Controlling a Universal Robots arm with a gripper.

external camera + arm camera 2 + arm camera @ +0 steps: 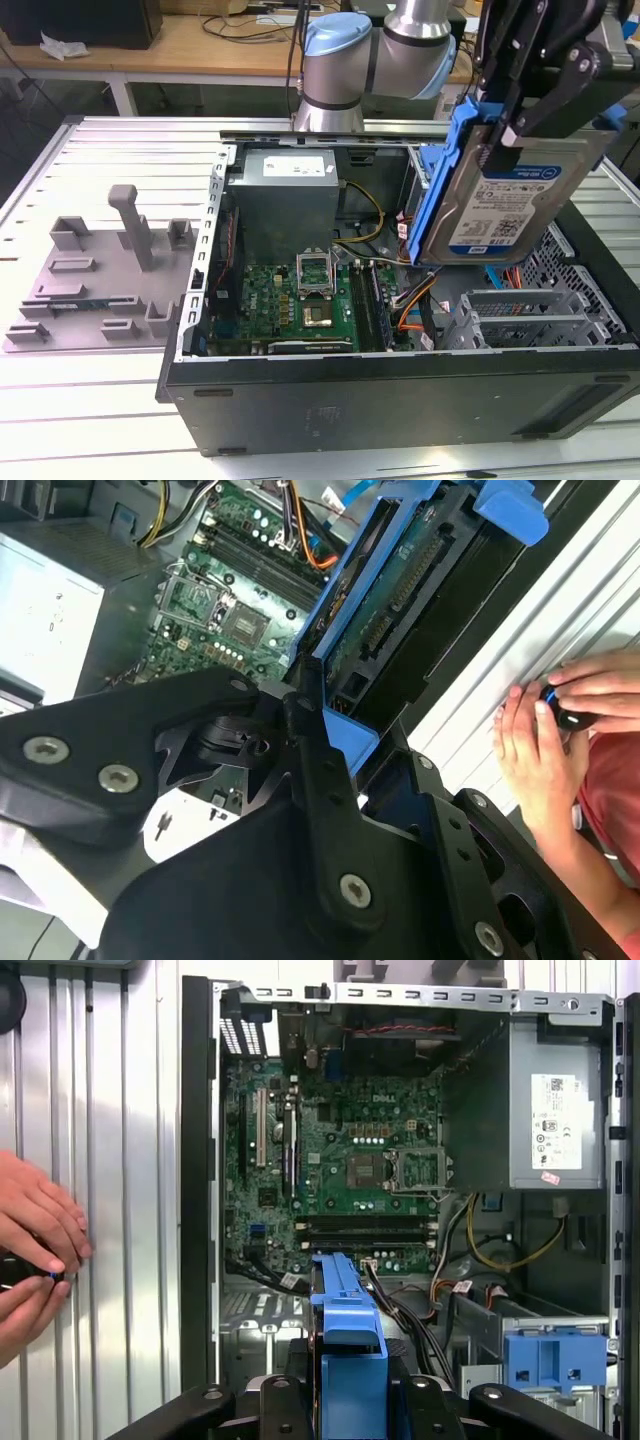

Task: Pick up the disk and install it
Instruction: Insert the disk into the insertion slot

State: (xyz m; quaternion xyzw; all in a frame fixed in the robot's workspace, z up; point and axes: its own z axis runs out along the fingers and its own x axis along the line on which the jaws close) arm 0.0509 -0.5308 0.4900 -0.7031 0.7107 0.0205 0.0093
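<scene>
While the tool [512, 128] is clenched on the upper end of the disk [510, 205], the disk hangs clear above the open computer case [400, 395], over the end at the exterior view's right.

Surroundings: the case lies on its side on a ribbed metal worktop [80, 400]. Inside it are a green motherboard [300, 295], a grey power supply [285, 195] behind it, and orange and yellow cables [415, 300] running across the floor of the case between the board and a grey metal drive cage [520, 315]. The cage and the cables lie directly beneath the disk. A grey fixture [100, 270] with upright posts sits on the worktop just beside the case, at the exterior view's left. A person's hands [35, 1245] rest on the worktop beside the case wall, apart from the arm.

Orientation: the disk's long axis stands steeply, leaning rather than upright, with the lower end toward the case interior. Its labelled face is turned to the exterior view. The blue carrier rail [440, 180] runs along the long edge at the exterior view's left. In the second wrist view the opposite face, with its connector strip, is turned to the camera.
</scene>
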